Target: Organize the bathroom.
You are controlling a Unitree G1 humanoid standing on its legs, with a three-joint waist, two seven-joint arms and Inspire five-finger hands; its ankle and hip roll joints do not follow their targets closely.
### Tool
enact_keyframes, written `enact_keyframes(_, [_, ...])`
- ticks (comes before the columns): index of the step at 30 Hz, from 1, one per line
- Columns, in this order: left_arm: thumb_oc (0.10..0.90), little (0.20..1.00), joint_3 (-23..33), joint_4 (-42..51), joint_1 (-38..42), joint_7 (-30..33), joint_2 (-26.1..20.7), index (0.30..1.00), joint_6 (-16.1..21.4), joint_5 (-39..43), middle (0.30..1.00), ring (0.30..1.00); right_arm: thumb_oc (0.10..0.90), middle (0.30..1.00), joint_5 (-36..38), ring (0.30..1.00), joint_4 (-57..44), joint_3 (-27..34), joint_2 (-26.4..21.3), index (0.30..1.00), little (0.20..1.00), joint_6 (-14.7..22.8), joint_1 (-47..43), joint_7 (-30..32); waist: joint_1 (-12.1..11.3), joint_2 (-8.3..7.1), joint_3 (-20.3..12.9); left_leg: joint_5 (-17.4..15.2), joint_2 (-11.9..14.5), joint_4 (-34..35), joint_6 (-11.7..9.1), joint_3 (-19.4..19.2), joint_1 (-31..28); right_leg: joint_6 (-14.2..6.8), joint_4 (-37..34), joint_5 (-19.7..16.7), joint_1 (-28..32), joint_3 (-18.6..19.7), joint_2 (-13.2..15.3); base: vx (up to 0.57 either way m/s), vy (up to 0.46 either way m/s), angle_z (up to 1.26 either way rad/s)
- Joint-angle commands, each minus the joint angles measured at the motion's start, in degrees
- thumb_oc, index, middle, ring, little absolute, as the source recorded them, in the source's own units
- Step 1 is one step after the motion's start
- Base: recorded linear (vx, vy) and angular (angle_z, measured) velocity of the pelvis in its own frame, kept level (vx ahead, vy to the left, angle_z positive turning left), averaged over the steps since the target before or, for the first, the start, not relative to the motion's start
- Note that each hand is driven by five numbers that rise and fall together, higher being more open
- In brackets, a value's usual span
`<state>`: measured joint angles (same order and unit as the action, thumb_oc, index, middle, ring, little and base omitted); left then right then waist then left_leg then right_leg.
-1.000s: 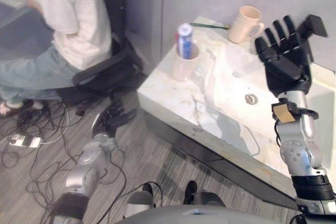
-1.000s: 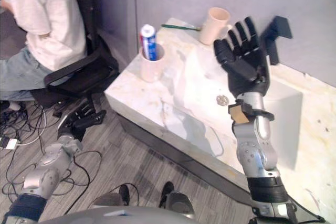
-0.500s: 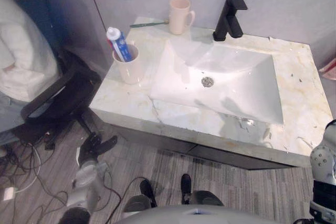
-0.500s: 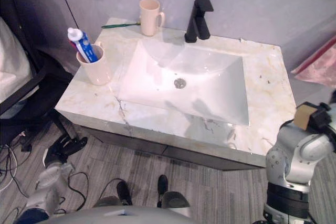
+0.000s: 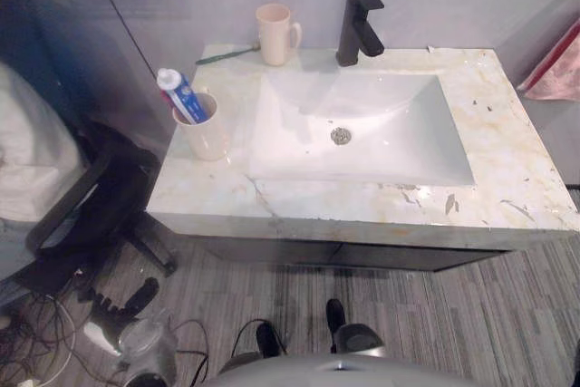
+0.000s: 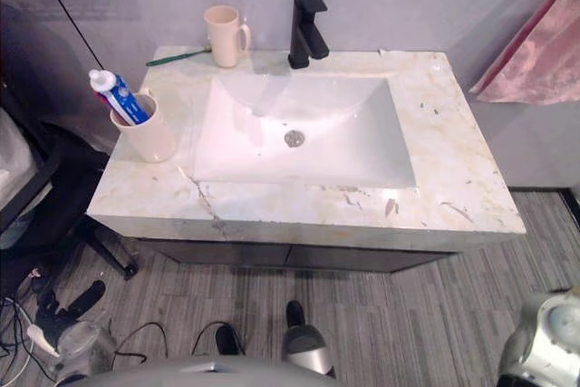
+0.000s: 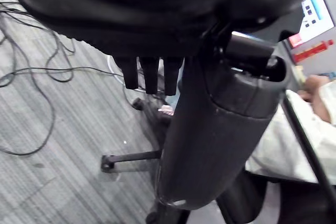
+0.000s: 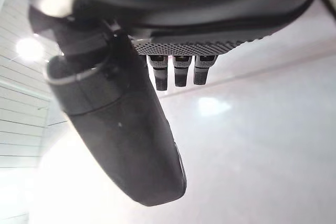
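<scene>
Down by the floor, the left hand hangs with straight, relaxed fingers, empty, well apart from the counter above it. Likewise the right hand holds nothing, fingers extended. Far from both, a cup holds toothpaste; a toothbrush lies beside a second cup near the faucet.

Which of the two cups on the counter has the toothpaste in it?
The cup at the counter's left edge holds the toothpaste tube. The other cup, at the back beside the toothbrush, shows nothing sticking out.
</scene>
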<state>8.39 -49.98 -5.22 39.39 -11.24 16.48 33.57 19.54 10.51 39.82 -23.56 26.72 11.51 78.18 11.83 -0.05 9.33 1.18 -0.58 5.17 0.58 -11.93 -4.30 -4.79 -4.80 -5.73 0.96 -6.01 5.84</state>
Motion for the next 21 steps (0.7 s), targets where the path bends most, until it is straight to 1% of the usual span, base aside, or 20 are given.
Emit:
enact_keyframes(1, [0.800, 0.900, 3.2, -1.0, 3.1, 1.2, -4.2, 0.900, 6.6, -0.9, 0.900, 0.900, 0.800, 0.900, -3.4, 0.900, 5.9, -0.8, -4.6, 0.900, 0.900, 3.2, -0.3, -4.7, -1.1, -1.64, -2.9, -4.3, 2.0, -0.2, -2.5, 0.5, -3.1, -2.3, 3.6, 3.0, -1.7, -1.7, -2.8, -0.09, 0.129, -0.04])
enact_keyframes(2, [0.800, 0.900, 3.3, -1.3, 3.3, 1.5, -4.3, 0.900, 5.7, -0.8, 0.900, 0.900, 0.800, 0.900, -4.0, 0.900, 10.7, -2.8, -3.6, 0.900, 0.900, 0.3, 0.1, -9.6, -1.2, -1.70, -2.7, -4.4, 1.5, -0.2, -2.2, 0.7, -2.9, -2.7, 3.9, 2.7, -2.2, -1.8, -2.4, -0.10, 0.133, -0.01])
enact_keyframes(3, [0.800, 0.900, 3.2, -1.9, 3.5, 1.9, -4.3, 0.900, 5.5, -0.9, 0.900, 0.900, 0.800, 0.900, -3.8, 0.900, 12.8, -5.3, -3.1, 0.900, 0.900, -0.7, 0.2, -11.3, -1.5, -1.64, -2.5, -4.4, 1.4, -0.2, -1.9, 0.8, -2.8, -2.9, 4.2, 2.5, -2.4, -1.9, -2.2, -0.11, 0.124, -0.03])
enact_keyframes(4, [0.800, 0.900, 2.9, -2.4, 3.8, 2.3, -4.7, 0.900, 4.9, -0.7, 0.900, 0.900, 0.800, 0.900, -1.4, 0.900, 13.8, -7.6, -2.5, 0.900, 0.900, -3.5, 0.1, -15.1, -1.6, -1.71, -2.3, -4.4, 1.0, -0.2, -1.6, 0.9, -2.7, -3.1, 4.5, 2.3, -2.9, -1.7, -2.0, -0.08, 0.075, -0.04])
enact_keyframes(5, [0.800, 0.900, 2.8, -2.4, 3.9, 2.3, -4.9, 0.900, 4.4, -0.7, 0.900, 0.900, 0.800, 0.900, -1.3, 0.900, 15.1, -8.8, -2.3, 0.900, 0.900, -4.4, 0.2, -16.3, -1.7, -1.76, -2.2, -4.5, 0.9, -0.2, -1.4, 0.9, -2.6, -3.2, 4.7, 2.2, -3.2, -1.7, -1.8, -0.11, 0.088, -0.05])
enact_keyframes(6, [0.800, 0.900, 2.8, -2.7, 4.1, 2.7, -4.9, 0.900, 3.4, -1.2, 0.900, 0.900, 0.800, 0.900, -4.9, 0.900, 18.7, -12.9, -1.5, 0.900, 0.900, -9.0, 0.3, -18.1, -2.2, -1.95, -2.0, -4.5, 0.4, -0.2, -0.9, 1.0, -2.2, -3.5, 4.8, 1.7, -3.8, -2.0, -1.3, -0.09, 0.068, -0.04])
enact_keyframes(7, [0.800, 0.900, 2.8, -2.9, 4.1, 2.8, -4.8, 0.900, 3.2, -1.4, 0.900, 0.900, 0.800, 0.900, -5.7, 0.900, 19.3, -14.4, -1.2, 0.900, 0.900, -10.0, 0.3, -17.9, -2.3, -2.03, -2.0, -4.5, 0.3, -0.2, -0.8, 1.1, -2.1, -3.6, 4.7, 1.4, -3.9, -2.1, -1.2, -0.11, 0.086, 0.00])
enact_keyframes(8, [0.800, 0.900, 2.6, -2.9, 3.9, 2.8, -5.0, 0.900, 2.3, -1.5, 0.900, 0.900, 0.800, 0.900, -5.6, 0.900, 20.0, -18.5, 0.4, 0.900, 0.900, -14.1, 0.6, -20.2, -2.7, -2.12, -1.7, -4.5, 0.0, -0.2, -0.4, 1.2, -1.8, -3.9, 4.6, 0.8, -4.4, -2.4, -0.8, -0.07, 0.051, 0.00])
enact_keyframes(9, [0.800, 0.900, 2.9, -2.8, 3.6, 2.9, -5.0, 0.900, 1.9, -2.0, 0.900, 0.900, 0.800, 0.900, -6.3, 0.900, 21.1, -20.3, 1.2, 0.900, 0.900, -14.1, 0.9, -19.8, -3.0, -2.25, -1.8, -4.4, -0.2, -0.2, -0.2, 1.3, -1.7, -4.1, 4.4, 0.5, -4.5, -2.4, -0.6, -0.08, 0.056, 0.00])
enact_keyframes(11, [0.800, 0.900, 2.6, -3.5, 3.2, 2.4, -4.8, 0.900, 0.7, -3.2, 0.900, 0.900, 0.800, 0.900, -10.9, 0.900, 23.0, -24.3, 3.0, 0.900, 0.900, -16.1, 1.1, -19.3, -3.6, -2.32, -1.7, -4.4, -0.5, -0.2, 0.2, 1.4, -1.4, -4.4, 4.2, -0.1, -4.8, -2.7, -0.2, -0.06, 0.044, 0.01])
enact_keyframes(12, [0.800, 0.900, 2.5, -5.1, 2.8, 1.0, -4.4, 0.900, 0.1, -1.4, 0.900, 0.900, 0.800, 0.900, -12.3, 0.900, 24.4, -28.0, 4.7, 0.900, 0.900, -17.2, 1.2, -19.0, -4.2, -2.35, -1.5, -4.4, -0.8, -0.2, 0.6, 1.1, -1.3, -4.8, 4.0, -0.7, -5.0, -3.2, 0.3, -0.05, 0.040, 0.02])
enact_keyframes(13, [0.800, 0.900, 2.6, -5.2, 2.7, 0.9, -4.4, 0.900, 0.0, -1.1, 0.900, 0.900, 0.800, 0.900, -12.0, 0.900, 24.4, -28.2, 4.8, 0.900, 0.900, -17.2, 1.2, -19.1, -4.2, -2.37, -1.5, -4.4, -0.8, -0.2, 0.6, 1.1, -1.3, -4.8, 4.0, -0.8, -5.0, -3.2, 0.3, -0.05, 0.044, 0.02])
enact_keyframes(14, [0.800, 0.900, 2.5, -6.0, 2.6, 0.2, -4.3, 0.900, -0.6, 0.3, 0.900, 0.900, 0.800, 0.900, -10.0, 0.900, 25.6, -29.1, 5.3, 0.900, 0.900, -16.9, 1.0, -20.2, -4.4, -2.32, -1.5, -4.4, -0.9, -0.2, 0.7, 1.1, -1.2, -4.9, 3.9, -0.9, -5.0, -3.4, 0.5, -0.02, 0.030, 0.03])
enact_keyframes(15, [0.800, 0.900, 1.8, -8.9, 3.1, -1.5, -4.1, 0.900, 0.1, 0.7, 0.900, 0.900, 0.800, 0.900, -9.1, 0.900, 30.4, -30.2, 6.4, 0.900, 0.900, -14.8, 0.1, -21.4, -4.9, -2.21, -1.7, -4.5, -0.9, -0.2, 0.9, 1.0, -1.2, -5.0, 3.7, -0.9, -4.7, -3.7, 0.7, -0.02, 0.054, 0.04])
enact_keyframes(16, [0.800, 0.900, -0.1, -11.5, 3.9, -2.6, -3.9, 0.900, -0.7, 0.3, 0.900, 0.900, 0.800, 0.900, -10.0, 0.900, 35.8, -32.6, 7.2, 0.900, 0.900, -15.3, -1.2, -24.2, -5.6, -2.00, -1.8, -4.6, -1.1, -0.2, 1.1, 1.1, -1.3, -5.1, 3.5, -1.1, -4.4, -4.2, 1.0, -0.01, 0.042, 0.04])
enact_keyframes(18, [0.800, 0.900, -0.6, -12.1, 4.1, -3.0, -3.8, 0.900, -0.8, 0.4, 0.900, 0.900, 0.800, 0.900, -10.4, 0.900, 37.1, -33.6, 7.5, 0.900, 0.900, -16.1, -1.6, -24.7, -5.7, -1.94, -1.7, -4.6, -1.1, -0.2, 1.2, 1.1, -1.3, -5.1, 3.4, -1.2, -4.3, -4.3, 1.2, -0.01, 0.038, 0.04])
enact_keyframes(19, [0.800, 0.900, -2.3, -13.4, 4.2, -5.0, -3.5, 0.900, -1.9, 1.6, 0.900, 0.900, 0.800, 0.900, -6.8, 0.900, 41.2, -36.6, 8.4, 0.900, 0.900, -18.3, -2.4, -28.0, -6.1, -1.77, -1.8, -4.7, -1.3, -0.2, 1.3, 1.1, -1.5, -5.3, 3.4, -1.3, -4.1, -4.7, 1.5, -0.01, 0.048, 0.04])
enact_keyframes(21, [0.800, 0.900, -4.3, -15.6, 4.5, -8.1, -3.1, 0.900, -2.4, 2.3, 0.900, 0.900, 0.800, 0.900, 2.0, 0.900, 48.8, -37.6, 10.2, 0.900, 0.900, -20.2, -3.2, -35.0, -6.6, -1.64, -2.0, -4.7, -1.4, -0.2, 1.5, 1.1, -1.5, -5.3, 3.5, -1.3, -3.9, -4.9, 1.6, -0.01, 0.041, 0.09])
